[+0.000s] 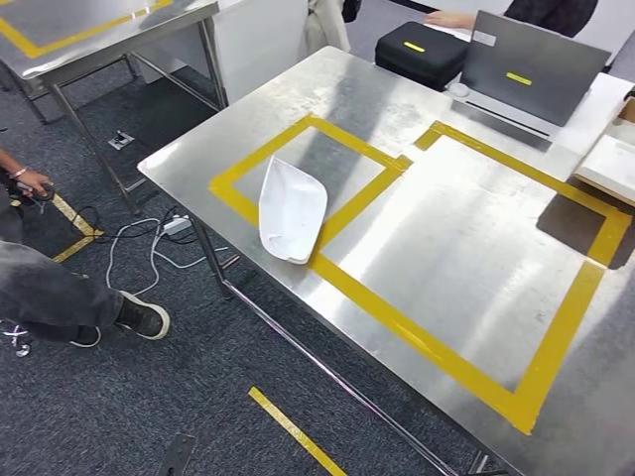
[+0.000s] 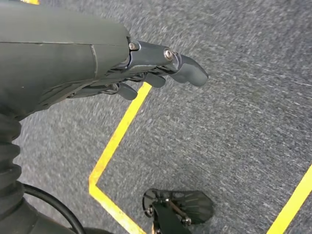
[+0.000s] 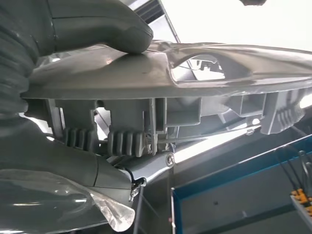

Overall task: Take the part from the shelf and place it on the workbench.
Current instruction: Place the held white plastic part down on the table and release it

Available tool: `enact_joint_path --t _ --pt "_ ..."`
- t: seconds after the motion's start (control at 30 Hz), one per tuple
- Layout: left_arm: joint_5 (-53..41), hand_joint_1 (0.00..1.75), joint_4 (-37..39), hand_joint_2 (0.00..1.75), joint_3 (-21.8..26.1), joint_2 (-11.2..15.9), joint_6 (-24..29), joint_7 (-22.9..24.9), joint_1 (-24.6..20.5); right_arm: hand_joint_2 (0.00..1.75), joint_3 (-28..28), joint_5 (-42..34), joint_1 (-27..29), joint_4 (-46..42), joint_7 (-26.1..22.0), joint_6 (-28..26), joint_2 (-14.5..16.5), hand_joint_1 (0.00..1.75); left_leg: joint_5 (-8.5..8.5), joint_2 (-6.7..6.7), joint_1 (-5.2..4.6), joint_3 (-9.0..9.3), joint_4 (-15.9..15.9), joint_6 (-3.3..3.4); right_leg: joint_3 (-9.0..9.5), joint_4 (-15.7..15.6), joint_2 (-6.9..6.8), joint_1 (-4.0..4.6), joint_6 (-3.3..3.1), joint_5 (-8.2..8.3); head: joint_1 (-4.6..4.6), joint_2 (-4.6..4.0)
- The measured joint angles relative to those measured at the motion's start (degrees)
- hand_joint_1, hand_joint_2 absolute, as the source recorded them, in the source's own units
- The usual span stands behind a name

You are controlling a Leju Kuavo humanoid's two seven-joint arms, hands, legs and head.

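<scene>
One white part (image 1: pixel 291 209) lay on the steel workbench (image 1: pixel 449 228), and a second, grey one, the part in hand (image 3: pixel 191 78), was clamped in the right hand (image 3: pixel 92 83); that made two parts counted across the views. The workbench carried two yellow tape rectangles: the smaller tape square (image 1: pixel 311 178) and the larger tape frame (image 1: pixel 479 278) beside it. The white part rested across the near edge of the smaller tape square, partly inside it and tilted up on one side. It was a thin, curved, shield-shaped shell, plain white and glossy. At the far end of the workbench stood one black case (image 1: pixel 420 52) and one open laptop (image 1: pixel 528 69), and a second steel table (image 1: pixel 89 40) stood well apart from the workbench. A person's leg and shoe (image 1: pixel 142 317) lay on the carpet near the workbench's corner. The right wrist camera showed what the head camera did not: the thumb (image 3: pixel 99 24) pressed on top of the part in hand and darker fingers (image 3: pixel 110 141) under it, the piece long, flat on top and ribbed with moulded clips beneath. The left wrist camera showed the left hand (image 2: pixel 147 68) holding nothing, fingers stretched nearly straight, above grey carpet (image 2: pixel 228 122) crossed by yellow floor lines (image 2: pixel 117 136).
</scene>
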Motion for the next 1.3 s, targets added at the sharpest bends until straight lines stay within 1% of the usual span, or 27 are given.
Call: enact_joint_path --t 0.03,0.07,0.1,0.13,0.17,0.2,0.23,0.27,0.3,0.37,0.43,0.5,0.57,0.6,0.67,0.7,0.73,0.8,1.1,1.3 --pt "-0.02 0.0 0.0 1.75 0.0 0.02 0.15 -0.14 0.0 1.75 0.07 0.2 0.12 0.03 -0.26 -0.02 -0.01 1.75 -0.06 0.53 0.04 0.0 0.02 -0.06 -0.7 1.75 -0.15 -0.29 0.32 -0.31 -0.01 0.0" --pt "-0.02 0.0 0.0 1.75 0.0 0.02 0.27 -0.36 -0.04 1.75 0.1 0.32 0.24 0.05 -0.44 -0.02 -0.01 1.75 -0.13 0.95 0.13 0.01 0.06 -0.18 -0.17 1.19 -0.27 -0.6 0.65 0.47 0.01 0.0" --pt "-0.02 0.0 0.0 1.75 -0.01 0.01 0.31 -0.61 -0.1 1.75 0.12 0.37 0.33 0.07 -0.56 -0.02 -0.02 1.75 -0.26 1.24 0.26 0.07 0.14 -0.41 1.7 -1.83 -0.46 -0.93 0.98 2.15 0.01 0.0" --pt "-0.02 0.0 0.0 1.75 -0.01 0.01 0.31 -0.82 -0.18 1.75 0.12 0.38 0.38 0.08 -0.63 -0.02 -0.02 1.75 -0.44 1.42 0.33 0.14 0.31 -0.73 4.17 -6.05 -0.78 -1.24 1.36 3.7 0.02 0.0" --pt "-0.02 0.0 0.0 1.75 -0.02 0.05 0.31 -0.94 -0.26 1.75 0.15 0.39 0.36 0.11 -0.67 -0.01 -0.02 1.75 -0.68 1.53 0.28 0.12 0.61 -1.13 6.57 -9.92 -1.03 -1.35 1.53 4.75 0.1 0.0" --pt "-0.02 0.0 0.0 1.75 -0.03 0.1 0.31 -1.01 -0.32 1.75 0.15 0.4 0.35 0.14 -0.68 -0.02 -0.04 1.75 -0.85 1.58 0.17 0.08 0.88 -1.49 8.22 -12.56 -1.13 -1.41 1.4 5.23 0.07 0.0" --pt "-0.02 0.0 0.0 1.75 -0.03 0.18 0.31 -1.04 -0.35 1.75 0.16 0.43 0.37 0.19 -0.69 -0.03 -0.05 1.75 -1.04 1.6 0.02 0.01 1.15 -1.73 8.96 -13.68 -1.16 -1.44 1.15 5.16 0.02 0.0" --pt "-0.02 0.0 0.0 1.75 -0.04 0.26 0.32 -1.07 -0.35 1.75 0.17 0.46 0.38 0.22 -0.7 -0.03 -0.07 1.75 -1.09 1.58 -0.09 -0.07 1.3 -1.64 9.16 -13.78 -1.02 -1.37 0.77 5.13 -0.09 0.0" --pt "-0.02 0.0 0.0 1.75 -0.04 0.3 0.38 -1.11 -0.32 1.75 0.15 0.47 0.44 0.23 -0.7 -0.03 -0.08 1.75 -1.05 1.56 -0.1 -0.07 1.29 -1.34 9.1 -13.77 -0.92 -1.38 0.51 5.2 -0.29 0.0" --pt "-0.08 0.0 -0.01 1.75 -0.13 0.38 1.0 -1.44 -0.31 0.87 0.15 0.39 0.52 0.25 -0.87 -0.02 -0.08 0.87 -0.88 1.53 -0.07 0.02 1.13 -0.63 9.08 -13.78 -0.86 -1.25 0.37 5.18 -0.46 0.0" --pt "-0.19 0.0 -0.01 1.75 -0.36 0.38 2.15 -2.12 -0.37 0.0 0.12 0.21 0.57 0.23 -1.34 0.0 -0.08 0.0 -0.76 1.53 0.03 0.16 0.92 -0.43 9.08 -13.77 -0.83 -1.04 0.09 5.07 -0.51 0.0" --pt "-0.25 0.0 0.0 1.75 -0.58 0.37 3.16 -2.8 -0.45 0.0 0.08 -0.05 0.59 0.14 -2.02 0.03 -0.09 0.0 -0.71 1.53 0.21 0.23 0.79 -0.43 9.1 -13.75 -0.82 -0.79 -0.19 5.0 -0.51 0.0" --pt "-0.26 0.0 0.0 1.75 -0.79 0.36 3.72 -3.15 -0.54 0.0 0.06 -0.27 0.63 -0.04 -2.62 0.05 -0.09 0.0 -0.66 1.54 0.41 0.24 0.75 -0.71 9.12 -13.74 -0.82 -0.54 -0.46 4.96 -0.51 0.0" --pt "-0.26 0.0 0.0 1.75 -0.88 0.34 3.85 -3.19 -0.6 0.0 0.06 -0.33 0.64 -0.15 -2.82 0.06 -0.09 0.0 -0.65 1.54 0.52 0.24 0.73 -1.1 9.12 -13.73 -0.83 -0.43 -0.58 4.94 -0.5 0.0" --pt "-0.26 0.0 0.0 1.75 -0.99 0.29 3.99 -3.2 -0.68 0.0 0.05 -0.39 0.64 -0.35 -3.05 0.08 -0.09 0.0 -0.67 1.54 0.76 0.24 0.68 -2.23 9.13 -13.69 -0.84 -0.24 -0.73 4.92 -0.49 0.0" --pt "-0.26 0.0 0.0 1.31 -1.05 0.25 4.06 -3.2 -0.7 0.0 0.04 -0.4 0.63 -0.44 -3.11 0.08 -0.09 0.0 -0.7 1.54 0.85 0.24 0.67 -2.67 9.14 -13.68 -0.84 -0.18 -0.75 4.91 -0.48 0.0" --pt "-0.26 0.0 0.0 0.87 -1.12 0.21 4.15 -3.2 -0.7 0.0 0.03 -0.41 0.63 -0.51 -3.14 0.09 -0.09 0.0 -0.71 1.54 0.92 0.23 0.67 -2.94 9.15 -13.67 -0.84 -0.14 -0.76 4.92 -0.47 0.0" --pt "-0.28 0.0 0.0 0.0 -1.24 0.13 4.4 -3.15 -0.7 0.0 0.02 -0.41 0.62 -0.58 -3.17 0.1 -0.09 0.0 -0.72 1.54 0.93 0.23 0.68 -3.02 9.19 -13.67 -0.85 -0.13 -0.77 4.93 -0.46 0.0" --pt "-0.87 0.0 0.0 0.0 -1.4 -0.13 4.82 -1.89 -1.05 0.0 0.06 -0.32 0.44 -0.58 -3.68 0.01 -0.09 0.0 -0.81 1.54 0.76 0.15 1.06 -3.02 9.36 -13.69 -0.87 -0.3 -0.74 5.04 -0.45 0.0" --pt "-0.87 0.0 0.0 0.0 -1.54 -0.69 4.81 -1.6 -1.95 0.0 0.67 0.52 -0.87 -0.58 -3.86 0.15 -0.44 0.0 -0.82 1.54 0.74 0.1 1.19 -3.0 9.4 -13.69 -0.87 -0.32 -0.66 5.12 -0.45 0.0"
